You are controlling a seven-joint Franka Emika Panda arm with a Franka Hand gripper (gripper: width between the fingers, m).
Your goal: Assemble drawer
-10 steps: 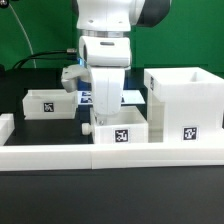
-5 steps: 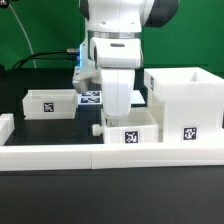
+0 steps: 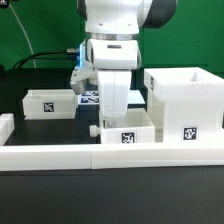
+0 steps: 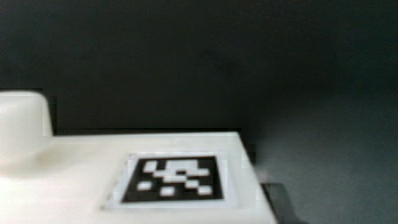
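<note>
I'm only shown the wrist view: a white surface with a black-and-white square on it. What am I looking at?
Observer: Most likely the small shallow tray in the middle of the table. The arm reaches straight down onto it.
Operator: Is that tray the only piece out there?
Observer: No. A second tray sits toward the exterior view's left, and a tall open-topped casing stands toward its right.

Across front ran rail (image 3: pixel 50 153), barring low approach. Before it lay bare table (image 3: pixel 60 195). Clear gap lay between left tray (image 3: pixel 48 102) and middle tray (image 3: pixel 128 133). Tall casing (image 3: pixel 185 105) stood just beside middle tray, walling that side. Above middle tray, arm (image 3: pixel 110 45) filled space.
</note>
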